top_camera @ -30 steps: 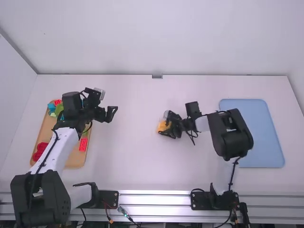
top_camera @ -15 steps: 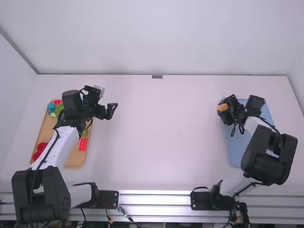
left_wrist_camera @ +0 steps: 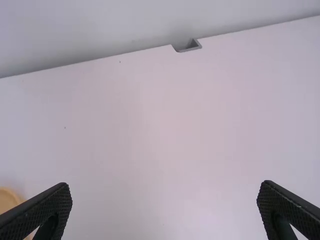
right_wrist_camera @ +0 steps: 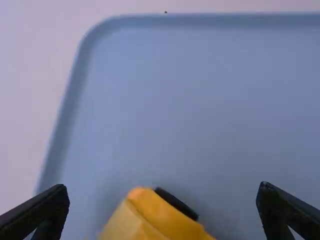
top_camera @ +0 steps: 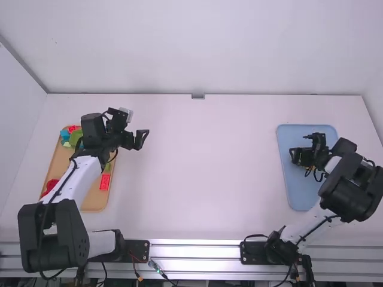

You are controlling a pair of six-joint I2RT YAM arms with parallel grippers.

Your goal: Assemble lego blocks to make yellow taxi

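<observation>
- over the blue tray [top_camera: 290,191], right side of the white surface [top_camera: 209,179]: right hand [top_camera: 302,158], fingers wide apart.
- yellow taxi build [right_wrist_camera: 165,215] is in the blue tray, between those fingers in the right wrist view; black piece [right_wrist_camera: 176,203] on one side of it.
- change: 1.0 s ago the right hand had the build at mid surface; 0.5 s ago both were at the tray's far left corner. right hand is now nearer the robot, well inside the rim.
- left arm has hardly moved. left hand [top_camera: 139,140] sits just right of the wooden tray [top_camera: 93,203], fingers well apart.
- wooden tray holds a red block [top_camera: 105,182], a rounded red piece [top_camera: 52,184], plus blue [top_camera: 64,135] and green [top_camera: 76,137] ones at the far end.
- left arm hides part of that tray.
- build's lower part is cut off in the right wrist view; in the high view the right hand covers most of it.
</observation>
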